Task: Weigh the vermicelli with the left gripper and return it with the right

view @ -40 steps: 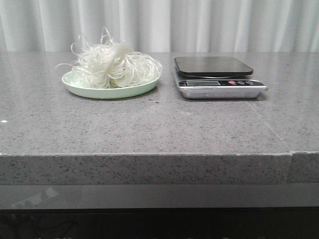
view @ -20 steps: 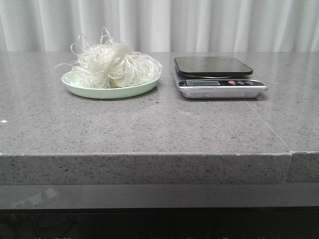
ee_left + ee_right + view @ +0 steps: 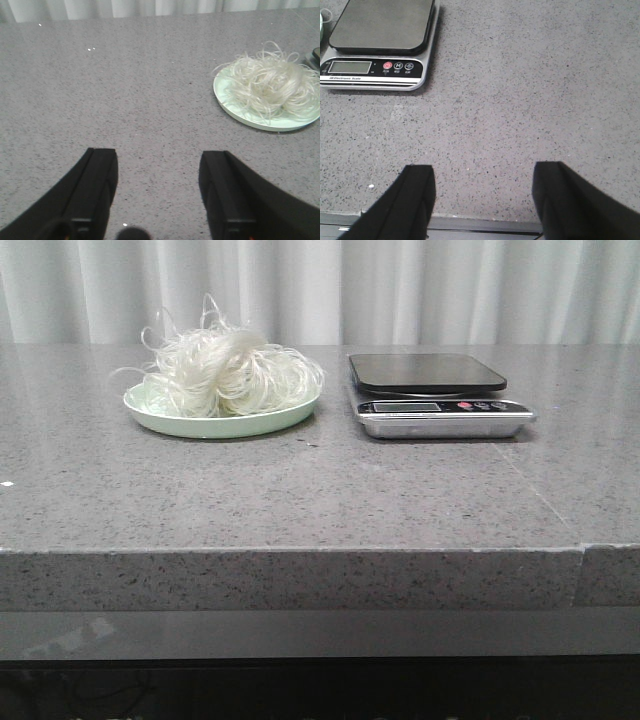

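Observation:
The vermicelli (image 3: 232,368) is a fluffy white wad of curly strands lying on a pale green plate (image 3: 180,421) at the back left of the counter. The left wrist view shows the same vermicelli (image 3: 272,82) and plate (image 3: 226,101) off to one side, well ahead of my left gripper (image 3: 158,162), which stands open over bare stone. A digital scale (image 3: 432,390) with a dark platform sits to the right of the plate. My right gripper (image 3: 484,177) is open near the counter's front edge, with the scale (image 3: 380,30) farther ahead. Neither gripper shows in the front view.
The grey speckled counter (image 3: 320,490) has a front edge (image 3: 300,550) close to the camera and a seam (image 3: 583,552) at the right. White curtains (image 3: 320,290) hang behind it.

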You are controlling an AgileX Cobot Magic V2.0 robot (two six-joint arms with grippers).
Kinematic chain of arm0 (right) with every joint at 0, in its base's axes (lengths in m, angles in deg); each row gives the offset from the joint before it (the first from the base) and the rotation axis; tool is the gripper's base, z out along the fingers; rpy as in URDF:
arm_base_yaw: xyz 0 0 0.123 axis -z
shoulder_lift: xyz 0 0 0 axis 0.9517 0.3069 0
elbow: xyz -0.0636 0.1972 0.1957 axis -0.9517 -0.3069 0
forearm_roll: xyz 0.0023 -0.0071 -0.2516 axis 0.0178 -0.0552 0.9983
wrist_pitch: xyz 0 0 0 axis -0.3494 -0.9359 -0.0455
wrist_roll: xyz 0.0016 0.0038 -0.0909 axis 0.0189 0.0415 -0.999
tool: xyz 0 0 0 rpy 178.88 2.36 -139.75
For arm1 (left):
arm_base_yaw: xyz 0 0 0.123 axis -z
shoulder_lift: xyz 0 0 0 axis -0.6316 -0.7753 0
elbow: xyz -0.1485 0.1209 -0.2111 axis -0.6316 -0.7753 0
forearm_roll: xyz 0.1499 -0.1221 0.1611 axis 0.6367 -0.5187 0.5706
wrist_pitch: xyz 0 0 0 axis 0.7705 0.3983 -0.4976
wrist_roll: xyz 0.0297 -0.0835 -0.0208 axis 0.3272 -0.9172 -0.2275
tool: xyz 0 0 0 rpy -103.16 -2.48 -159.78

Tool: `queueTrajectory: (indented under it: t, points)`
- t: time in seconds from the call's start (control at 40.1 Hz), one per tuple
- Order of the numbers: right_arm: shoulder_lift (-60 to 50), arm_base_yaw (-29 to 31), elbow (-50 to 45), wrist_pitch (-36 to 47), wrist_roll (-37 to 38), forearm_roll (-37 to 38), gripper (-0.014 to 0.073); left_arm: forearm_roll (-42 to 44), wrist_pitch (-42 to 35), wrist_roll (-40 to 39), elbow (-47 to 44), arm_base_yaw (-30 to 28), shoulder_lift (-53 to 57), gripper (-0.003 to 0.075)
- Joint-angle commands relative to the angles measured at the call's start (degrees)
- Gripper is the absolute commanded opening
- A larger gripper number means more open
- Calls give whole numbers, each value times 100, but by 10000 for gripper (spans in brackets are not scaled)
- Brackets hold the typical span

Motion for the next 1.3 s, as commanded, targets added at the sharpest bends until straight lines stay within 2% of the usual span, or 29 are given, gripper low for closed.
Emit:
queueTrajectory:
  t: [0.0, 0.224, 0.449, 0.673, 0.848, 1.272]
  points:
    - [42, 35, 149, 382, -9, 13, 554, -281, -614, 144, 176, 183, -297, 457]
    - [42, 35, 149, 332, -9, 13, 554, -343, -1076, 418, 371, 994, -1239, 456]
    - [42, 35, 149, 332, -9, 13, 554, -210, -1464, 426, 970, 1816, -2538, 451]
    - [42, 35, 149, 332, -9, 13, 554, 82, -1772, 426, 1728, 2383, -3796, 438]
    - [42, 35, 149, 332, -9, 13, 554, 371, -1721, 426, 2513, 2595, -4759, 438]
    - [42, 35, 149, 332, -9, 13, 554, 564, -1691, 426, 4078, 2604, -6527, 438]
